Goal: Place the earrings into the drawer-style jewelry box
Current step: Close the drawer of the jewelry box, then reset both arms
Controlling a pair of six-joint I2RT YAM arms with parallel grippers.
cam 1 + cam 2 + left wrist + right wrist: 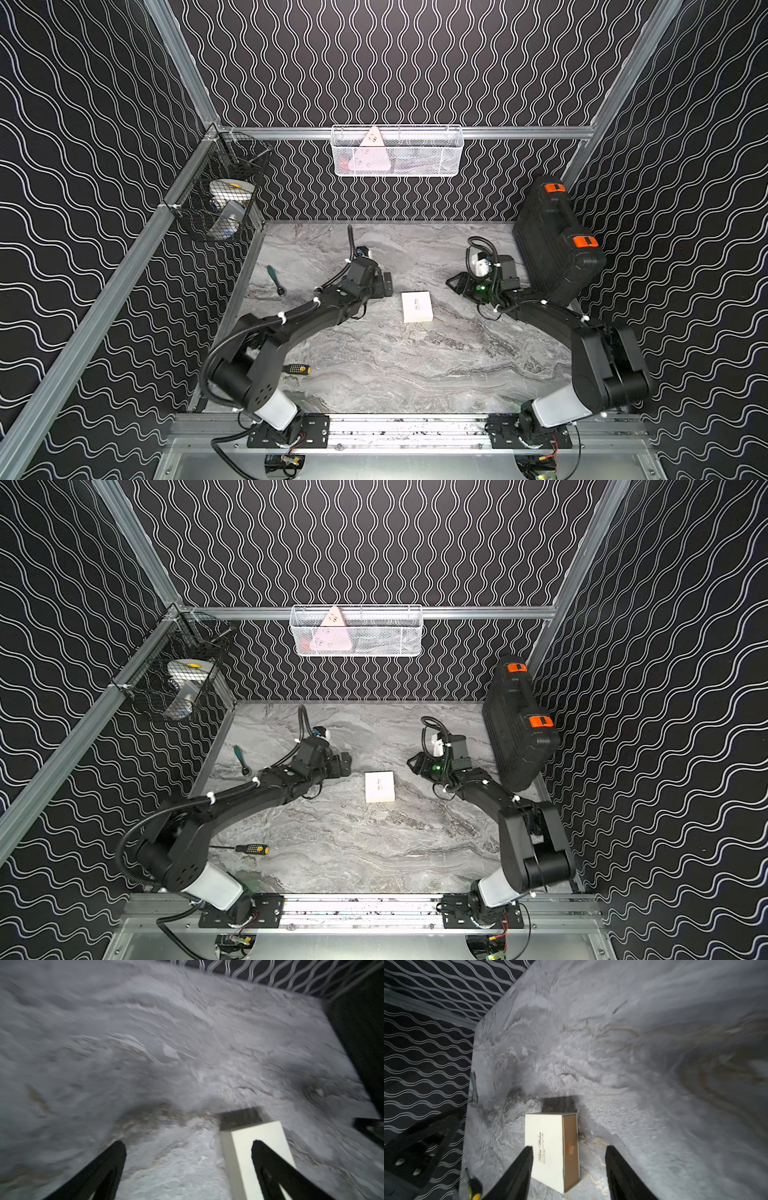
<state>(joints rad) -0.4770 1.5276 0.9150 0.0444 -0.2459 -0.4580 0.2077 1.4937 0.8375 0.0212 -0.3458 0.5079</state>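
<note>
Grey marble tabletop (pixel 415 374) under wavy black walls, with the big black case (pixel 552 245) parked out at two o'clock. The arms flank the prize: left gripper (pixel 189 1144) at its nine o'clock, right gripper (pixel 570 1148) at three, both spread and empty, probably backing away from the shut box. The drawer-style jewelry box (pixel 417 306) sits dead centre, white with dark script and a tan drawer end that looks shut. The earrings? Can't spot them.

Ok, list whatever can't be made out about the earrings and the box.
Earrings: found in no view; too small, or shut inside.
Jewelry box interior: drawer closed, hidden by the white sleeve, right wrist view.
Left wrist view: box cut off by the bottom edge, partly behind a left-gripper finger.
</note>
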